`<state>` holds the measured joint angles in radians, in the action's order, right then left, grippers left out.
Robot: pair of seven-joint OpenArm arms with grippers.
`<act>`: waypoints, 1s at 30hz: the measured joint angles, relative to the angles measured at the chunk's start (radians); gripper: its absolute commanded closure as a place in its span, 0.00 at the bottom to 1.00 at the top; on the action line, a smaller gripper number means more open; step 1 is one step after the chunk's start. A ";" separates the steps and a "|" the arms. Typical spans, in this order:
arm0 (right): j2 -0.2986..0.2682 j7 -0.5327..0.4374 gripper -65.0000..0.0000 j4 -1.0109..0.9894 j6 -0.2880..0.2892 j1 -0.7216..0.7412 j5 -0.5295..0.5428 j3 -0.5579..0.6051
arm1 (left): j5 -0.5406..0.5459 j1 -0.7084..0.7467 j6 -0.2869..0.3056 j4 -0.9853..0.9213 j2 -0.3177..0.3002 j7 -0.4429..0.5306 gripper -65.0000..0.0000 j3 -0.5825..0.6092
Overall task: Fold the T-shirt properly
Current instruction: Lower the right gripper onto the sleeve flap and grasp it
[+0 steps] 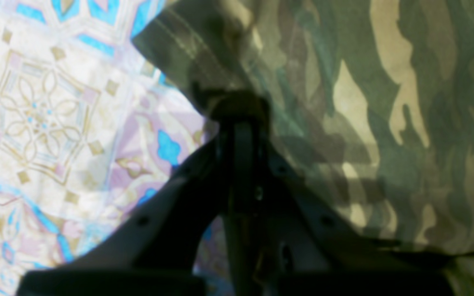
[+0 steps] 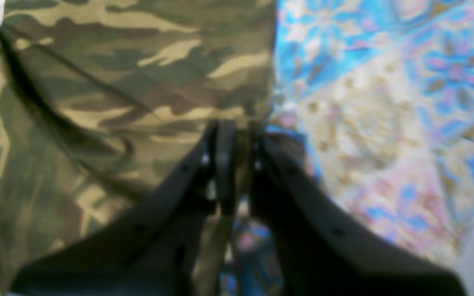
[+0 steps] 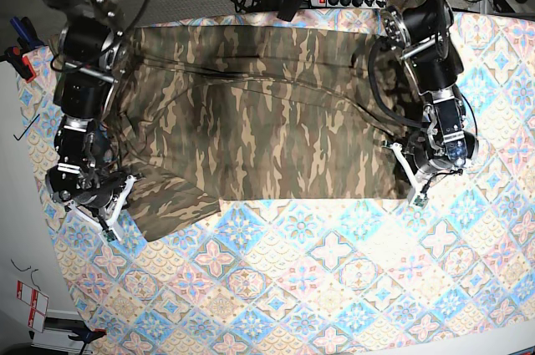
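1. Cloth first: the T-shirt [image 3: 259, 117] lies spread flat on the patterned tablecloth [image 3: 334, 271], filling the upper half of the base view, its long axis running left to right across the frame.
2. At the lower left of the base view, the right gripper [image 3: 113, 213] sits at the shirt's lower-left corner, where a sleeve-like flap juts toward the bottom of the frame. In the right wrist view the right gripper's jaws stand nearly together with a strip of camouflage hem between them at frame centre, so it looks clamped on the T-shirt's edge; cloth spreads to the left and up, bare tablecloth to the right.
3. At the right middle of the base view, the left gripper [image 3: 410, 180] sits at the shirt's right edge. In the left wrist view the left gripper [image 1: 239, 109] is closed tight, its tips at the hem, which runs up toward the frame's top; whether the hem is actually pinched is unclear. Cloth spreads to the right, tablecloth lies to the left.
4. Each arm is nearest its own end of the shirt, so the fold likely turns on carrying both near corners upward in the frame, across the short axis.
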<state>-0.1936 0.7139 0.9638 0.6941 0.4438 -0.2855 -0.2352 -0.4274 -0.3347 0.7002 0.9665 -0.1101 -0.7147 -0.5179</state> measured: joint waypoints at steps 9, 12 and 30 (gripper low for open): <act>0.011 0.093 0.93 0.175 0.008 -0.092 0.005 0.004 | -0.001 0.000 0.000 -0.001 -0.015 0.001 1.00 -0.012; 0.012 0.103 0.93 0.163 0.008 -0.099 0.003 -0.002 | -0.003 0.003 0.000 -0.001 -0.032 0.001 1.00 -0.011; 0.002 0.021 0.34 0.044 0.000 -0.006 0.010 -0.161 | 0.017 0.041 -0.001 0.007 -0.036 0.046 1.00 -0.008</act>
<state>-0.1917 0.7349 1.0077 0.6945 0.4377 -0.2756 -0.3962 -0.4107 -0.2939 0.6991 0.9733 -0.1459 -0.6689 -0.5259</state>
